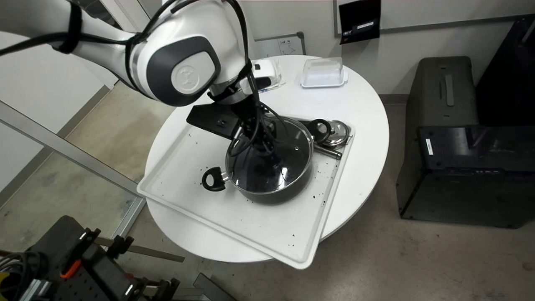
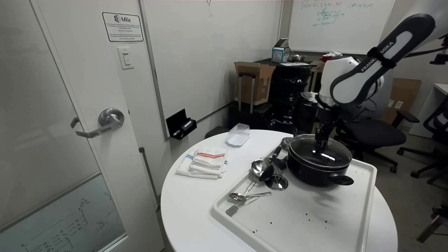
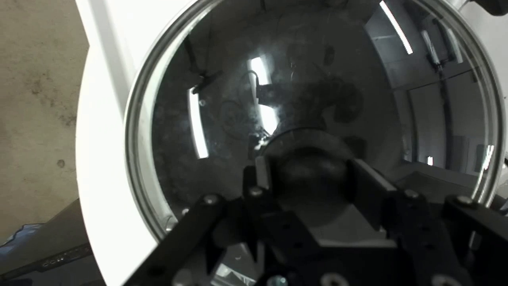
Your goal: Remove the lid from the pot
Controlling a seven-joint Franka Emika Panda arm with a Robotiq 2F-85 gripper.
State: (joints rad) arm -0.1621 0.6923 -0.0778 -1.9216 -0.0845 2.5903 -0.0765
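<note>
Glass lid [image 3: 317,99] over pot [image 2: 311,176] — arm [image 2: 350,85] lettered "FRANKA", sign [image 2: 123,28] reading "Mila".

Wrist view: knob [image 3: 309,171] dark between blurred fingers [image 3: 370,182]; contact cannot be told. Lid [image 3: 313,83] cut by top edge, gripper [image 3: 315,171] by bottom. Both exterior views: arm [image 1: 196,29] cut off. In an exterior view: tray [image 2: 308,206] cropped below; board writing [image 2: 328,14] too small to read.
</note>
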